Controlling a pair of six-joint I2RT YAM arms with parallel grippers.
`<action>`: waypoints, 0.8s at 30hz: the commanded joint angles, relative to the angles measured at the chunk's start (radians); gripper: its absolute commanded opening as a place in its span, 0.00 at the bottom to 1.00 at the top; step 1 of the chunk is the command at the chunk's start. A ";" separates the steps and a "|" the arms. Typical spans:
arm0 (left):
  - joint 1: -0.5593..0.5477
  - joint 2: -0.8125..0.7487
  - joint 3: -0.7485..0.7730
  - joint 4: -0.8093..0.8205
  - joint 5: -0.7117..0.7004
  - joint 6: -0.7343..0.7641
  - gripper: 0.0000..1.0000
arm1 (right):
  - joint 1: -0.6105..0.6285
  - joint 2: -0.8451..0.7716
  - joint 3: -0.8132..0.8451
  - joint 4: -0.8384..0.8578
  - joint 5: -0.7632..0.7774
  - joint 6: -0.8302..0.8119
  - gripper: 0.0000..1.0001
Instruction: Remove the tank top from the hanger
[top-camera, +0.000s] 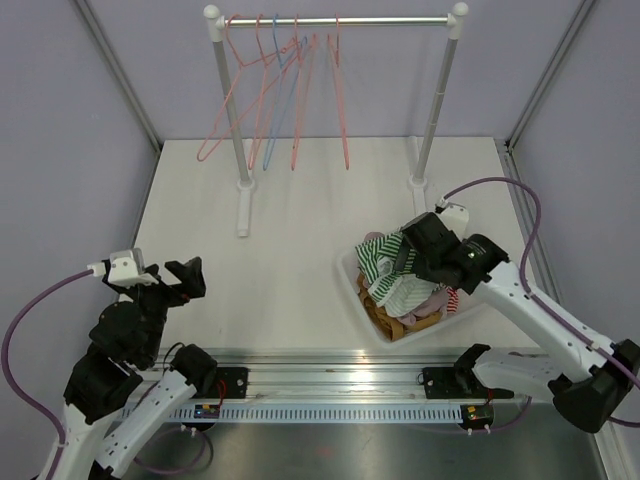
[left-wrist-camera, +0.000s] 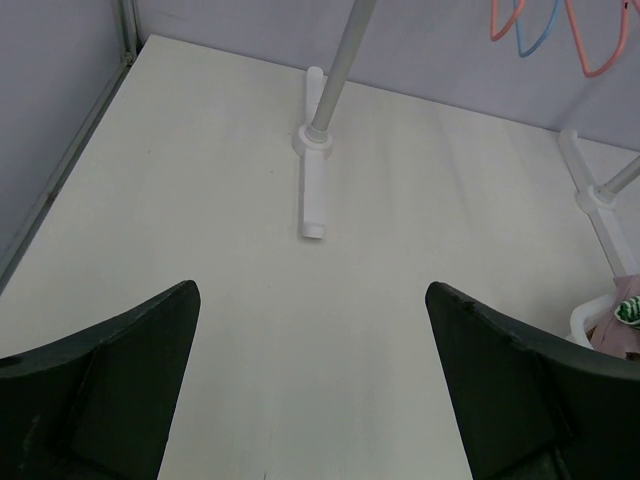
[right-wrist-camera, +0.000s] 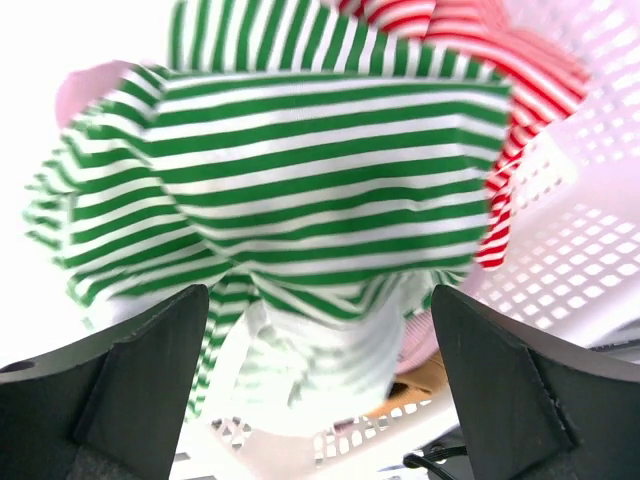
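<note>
A green-and-white striped tank top (top-camera: 378, 257) lies crumpled on top of a pile of clothes in a white basket (top-camera: 350, 277) at the right of the table. No hanger shows on it. My right gripper (top-camera: 403, 264) hovers just over it, jaws wide open; in the right wrist view the striped cloth (right-wrist-camera: 320, 160) fills the frame beyond the open gripper (right-wrist-camera: 318, 292). Several bare pink and blue hangers (top-camera: 290, 90) hang on the rail at the back. My left gripper (top-camera: 188, 277) is open and empty over bare table at the near left, also shown in the left wrist view (left-wrist-camera: 312, 292).
A white clothes rack (top-camera: 400, 20) stands at the back on two posts with white feet (left-wrist-camera: 313, 190). The basket also holds a red-striped garment (right-wrist-camera: 500, 60), a pink one and a tan one. Grey walls enclose the table on three sides.
</note>
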 joint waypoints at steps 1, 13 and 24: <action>0.086 0.045 -0.009 0.060 0.038 0.029 0.99 | 0.006 -0.099 0.078 -0.084 0.068 -0.068 1.00; 0.429 0.204 -0.003 0.099 0.256 0.051 0.99 | 0.007 -0.362 0.058 0.129 0.149 -0.444 0.99; 0.432 0.174 -0.039 0.109 0.256 0.058 0.99 | 0.007 -0.466 0.046 0.054 0.260 -0.483 0.99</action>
